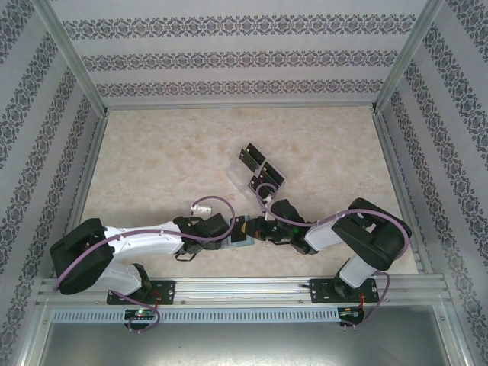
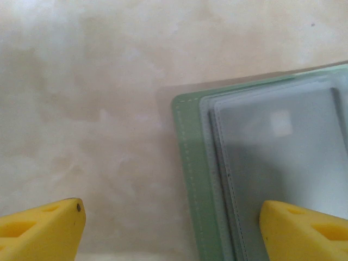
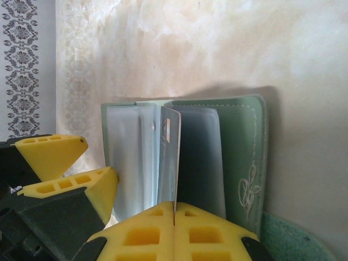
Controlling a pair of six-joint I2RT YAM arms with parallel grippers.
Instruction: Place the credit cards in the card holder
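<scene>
The grey-green card holder [image 3: 242, 147] lies open on the table between my two grippers [image 1: 242, 235], its clear sleeves fanned out. My right gripper [image 3: 174, 211] is shut on a thin upright credit card. My left gripper [image 2: 174, 228] is open, with one yellow finger [image 2: 304, 231] over the holder's sleeves [image 2: 277, 157] and the other over bare table. Black credit cards [image 1: 249, 158] sit farther back in a clear tray.
The clear plastic tray [image 1: 238, 169] with the cards stands mid-table, just beyond the right arm [image 1: 366, 236]. Patterned walls with metal rails enclose the marble-look tabletop [image 1: 160, 168]. The left arm [image 1: 137, 240] stretches along the near edge.
</scene>
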